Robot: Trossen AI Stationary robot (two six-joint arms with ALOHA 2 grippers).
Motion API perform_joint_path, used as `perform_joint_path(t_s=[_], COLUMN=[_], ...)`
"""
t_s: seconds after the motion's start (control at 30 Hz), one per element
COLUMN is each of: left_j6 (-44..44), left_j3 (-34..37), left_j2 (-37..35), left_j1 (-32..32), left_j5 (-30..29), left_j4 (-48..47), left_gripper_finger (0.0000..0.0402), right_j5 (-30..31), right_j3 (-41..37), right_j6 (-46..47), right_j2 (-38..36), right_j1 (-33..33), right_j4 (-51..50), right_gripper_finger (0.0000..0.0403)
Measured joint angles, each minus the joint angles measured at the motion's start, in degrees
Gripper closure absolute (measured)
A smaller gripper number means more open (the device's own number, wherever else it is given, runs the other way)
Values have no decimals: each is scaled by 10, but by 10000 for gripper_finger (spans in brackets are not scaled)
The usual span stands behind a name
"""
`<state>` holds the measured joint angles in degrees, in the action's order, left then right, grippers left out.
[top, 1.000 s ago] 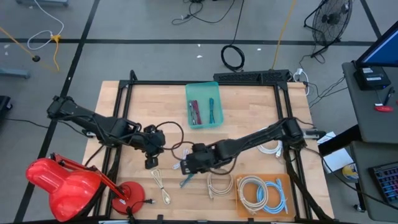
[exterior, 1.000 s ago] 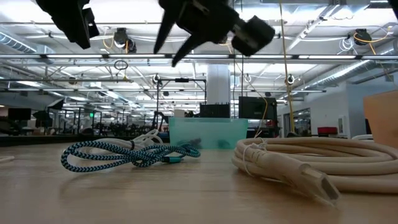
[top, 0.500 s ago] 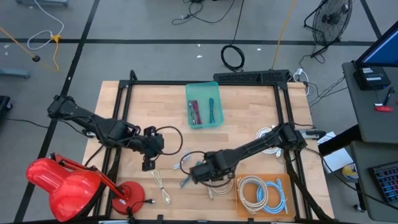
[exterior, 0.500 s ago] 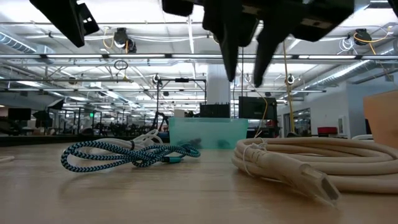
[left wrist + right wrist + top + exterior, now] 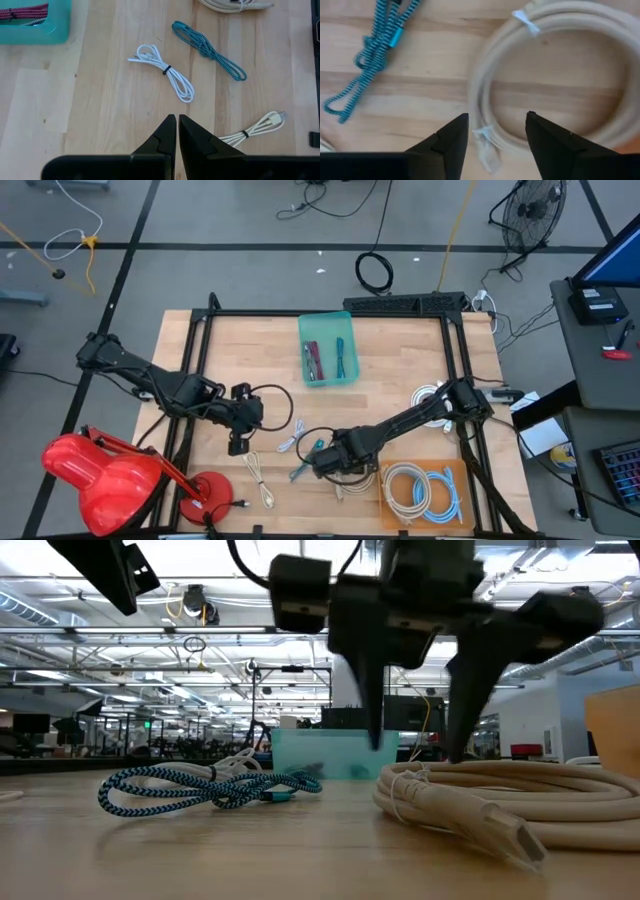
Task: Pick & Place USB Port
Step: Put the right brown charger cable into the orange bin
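The right gripper [image 5: 496, 131] hung partly open, empty, over the coiled beige cable [image 5: 600, 20]; the left gripper [image 5: 177, 125] was clenched, empty.

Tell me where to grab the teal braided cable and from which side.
Grip the teal braided cable at its bunched middle, coming straight down from above. It lies flat on the table as a narrow folded bundle, so open fingers can probably straddle it crosswise.

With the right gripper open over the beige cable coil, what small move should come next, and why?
Probably a short descent. The right gripper is open, its fingers straddling the near side of the beige cable coil in the wrist view, and the low view shows the fingertips just above it. Lowering should bring the strand between the fingers before closing. The left gripper waits shut above the table.
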<state>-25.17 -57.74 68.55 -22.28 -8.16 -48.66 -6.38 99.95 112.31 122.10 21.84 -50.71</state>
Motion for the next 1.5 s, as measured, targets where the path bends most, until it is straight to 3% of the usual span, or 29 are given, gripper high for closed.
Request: perform_joint_path(t_s=[0.23,0.73,0.87,1.1,1.33,1.5], left_j6=[0,9,11,12,15,15], left_j3=[0,0,0,0,0,0], left_j2=[0,0,0,0,0,0], left_j1=[0,0,0,0,0,0], left_j5=[2,2,2,-9,-14,-14], left_j4=[0,-10,-10,-10,0,22], left_gripper_finger=[380,380,380,380,380,380], right_j5=[26,32,32,30,4,25], right_j3=[-34,-95,-96,-96,-34,97], right_j6=[-1,20,12,-44,-144,-197], right_j2=[0,-4,-3,-2,-3,-6], right_j1=[-12,-15,-15,-17,-38,-43], right_j4=[43,110,108,142,133,-1], right_gripper_finger=[193,210,253,376,376,376])
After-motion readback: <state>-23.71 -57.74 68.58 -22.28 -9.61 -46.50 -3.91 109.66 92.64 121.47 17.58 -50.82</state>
